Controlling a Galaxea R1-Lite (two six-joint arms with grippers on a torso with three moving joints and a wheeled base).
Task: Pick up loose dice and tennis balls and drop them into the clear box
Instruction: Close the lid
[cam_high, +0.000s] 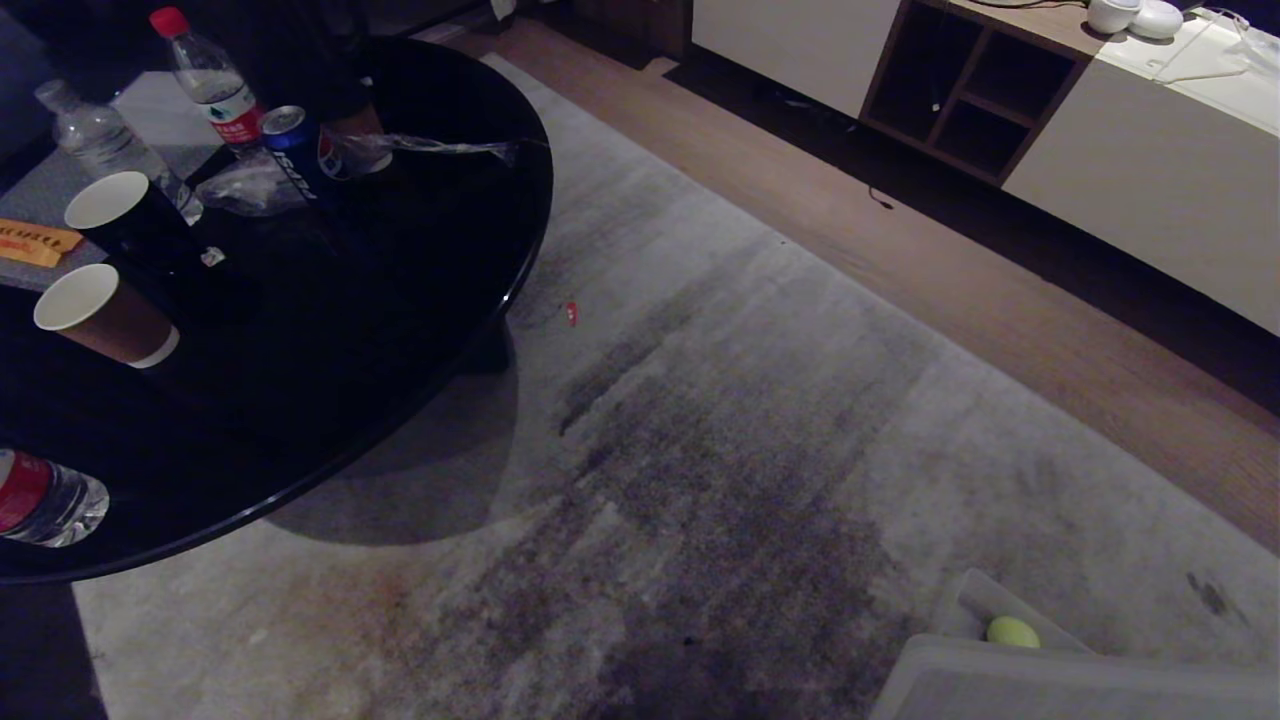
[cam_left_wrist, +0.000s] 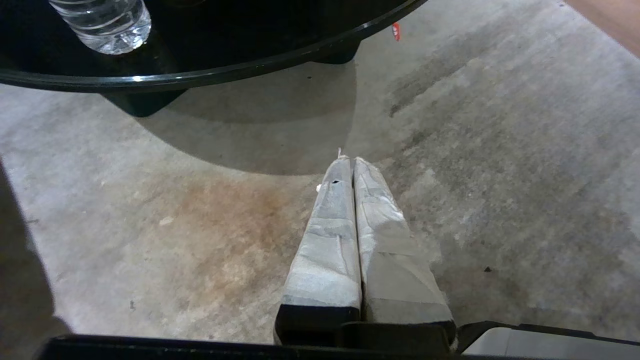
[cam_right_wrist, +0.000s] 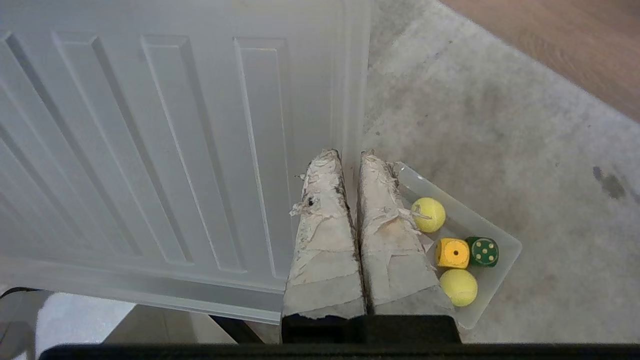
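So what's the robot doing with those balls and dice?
Nothing is being handled right now. Both arms hang idle with fingers shut and empty: the left gripper over the rug, the right gripper over the clear box. Inside the box lie two tennis balls, a yellow die and a green die. A ribbed white lid sits beside it.

Two yellow-green balls (cam_right_wrist: 428, 214) and two dice, one yellow (cam_right_wrist: 452, 253) with dark dots, one dark green (cam_right_wrist: 482, 251) with pale dots, in a translucent clear box (cam_right_wrist: 505, 241). White ribbed lid (cam_right_wrist: 150, 150). Mottled grey rug (cam_high: 760, 450) with a rust stain. Glossy black table (cam_high: 330, 330); red-capped bottle (cam_high: 205, 75); blue can (cam_high: 295, 150).
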